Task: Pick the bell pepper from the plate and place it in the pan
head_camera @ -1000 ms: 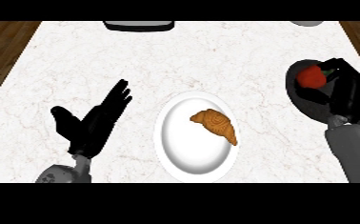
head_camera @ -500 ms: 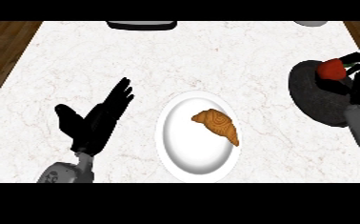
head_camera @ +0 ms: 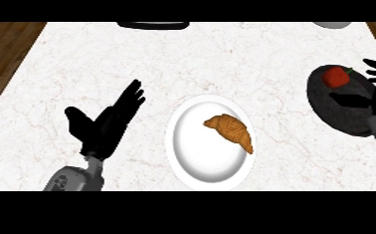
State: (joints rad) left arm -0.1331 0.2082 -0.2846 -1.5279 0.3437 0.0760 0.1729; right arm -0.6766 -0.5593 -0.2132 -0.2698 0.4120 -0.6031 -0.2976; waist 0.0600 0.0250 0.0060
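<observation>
a: where is the bell pepper (head_camera: 337, 76) right now?

b: i see it in the pan (head_camera: 339, 102), at the far end of it, close to the rim. it is red with a bit of green on top. it is not on the plate (head_camera: 192, 146). the only food on the plate is a croissant (head_camera: 231, 132).

a: and my right hand (head_camera: 365, 94)?

b: it shows at the right edge, over the pan, just beside the pepper. most of it is cut off by the edge. the bits of finger i see look spread apart and are not curled round the pepper, so i call that hand apart and holding nothing.

a: the left hand (head_camera: 106, 122)?

b: it rests to the left of the plate, fingers straight and spread, thumb out. it holds nothing.

a: so what could go wrong now?

b: i think the job looks nearly done, so the risk is small things. when i pull the right hand away, a finger could bump the pepper. it sits near the rim, so a bump might roll it out onto the counter (head_camera: 183, 58). the hand could also knock the pan and slide it, since it is close to the counter's right side. i would lift the hand up first, then bring it back.
</observation>
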